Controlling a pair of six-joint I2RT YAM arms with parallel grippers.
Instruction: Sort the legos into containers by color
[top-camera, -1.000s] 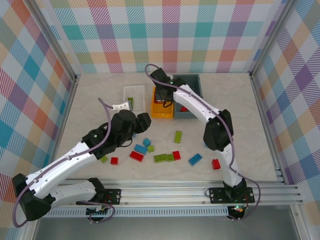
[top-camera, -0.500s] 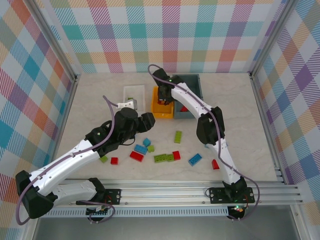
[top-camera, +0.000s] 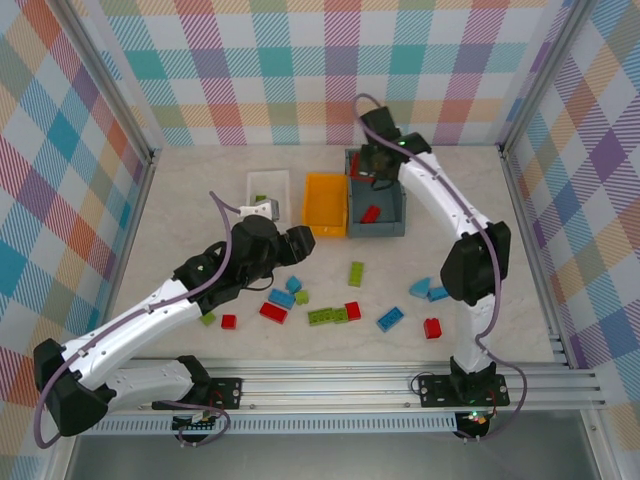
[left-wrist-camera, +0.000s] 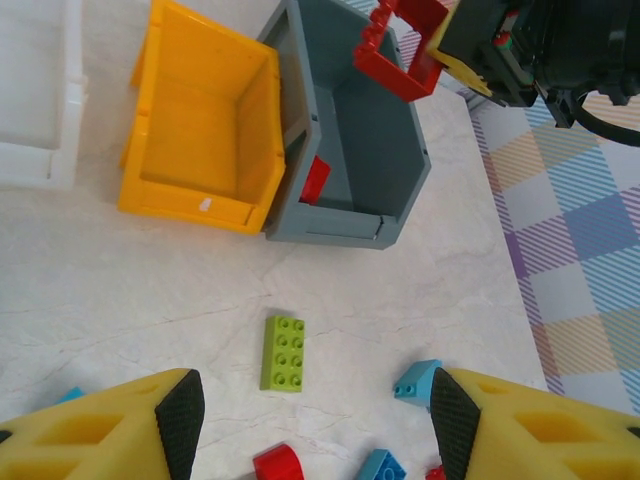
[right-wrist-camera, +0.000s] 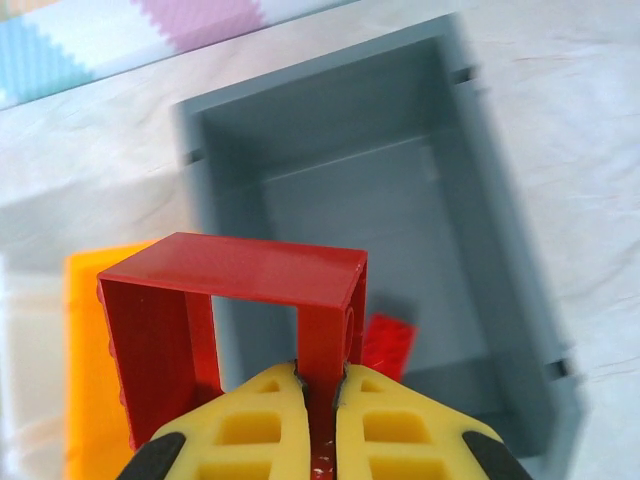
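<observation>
Right gripper (right-wrist-camera: 318, 385) pinches red frame (right-wrist-camera: 240, 265) by one wall over grey bin's (right-wrist-camera: 320, 110) far-left corner at table's far edge, cavity just rightward; left gripper (left-wrist-camera: 312, 425) wide, empty, above lime brick (left-wrist-camera: 283, 352).

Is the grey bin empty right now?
No, a red brick lies inside the grey bin, on its floor near the front end.
</observation>
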